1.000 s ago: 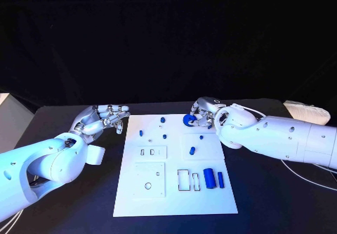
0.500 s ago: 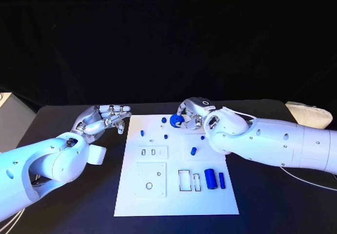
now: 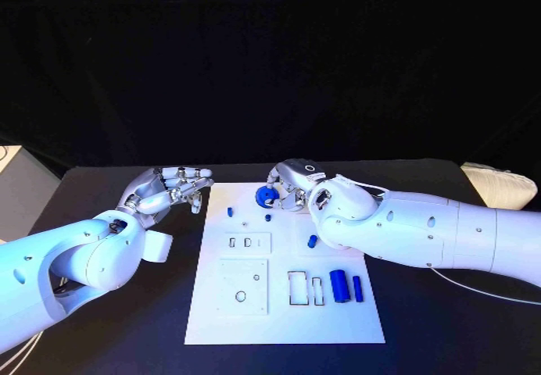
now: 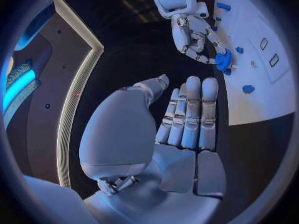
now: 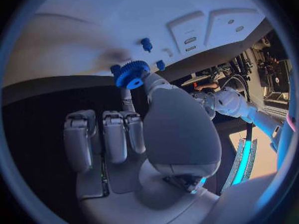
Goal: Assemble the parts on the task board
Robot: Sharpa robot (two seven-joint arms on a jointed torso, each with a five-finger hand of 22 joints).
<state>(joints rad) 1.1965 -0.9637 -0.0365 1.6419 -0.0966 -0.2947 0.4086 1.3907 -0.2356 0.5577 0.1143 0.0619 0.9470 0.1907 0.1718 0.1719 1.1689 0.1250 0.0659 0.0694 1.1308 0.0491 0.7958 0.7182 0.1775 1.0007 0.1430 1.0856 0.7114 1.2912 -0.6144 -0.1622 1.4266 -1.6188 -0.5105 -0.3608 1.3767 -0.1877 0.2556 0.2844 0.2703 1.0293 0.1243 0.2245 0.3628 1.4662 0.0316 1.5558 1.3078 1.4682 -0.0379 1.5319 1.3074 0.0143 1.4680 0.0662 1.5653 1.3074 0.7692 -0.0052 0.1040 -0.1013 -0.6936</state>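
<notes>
Change: the blue gear (image 3: 267, 195) has been carried leftward along the task board's (image 3: 282, 312) far end.
Right hand (image 3: 295, 184): gear pinched at fingertips, flat face tilted.
Left hand (image 3: 169, 190): fingers together, nothing held.

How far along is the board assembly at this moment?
Early. Small blue pegs already stand on the task board. In hand: the right hand pinches a blue gear over the board's far end. Remaining: two blue cylinders lie unplaced; the left hand holds nothing.

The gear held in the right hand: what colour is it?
Blue. The gear shows best in the right wrist view, pinched by the right hand.
</notes>
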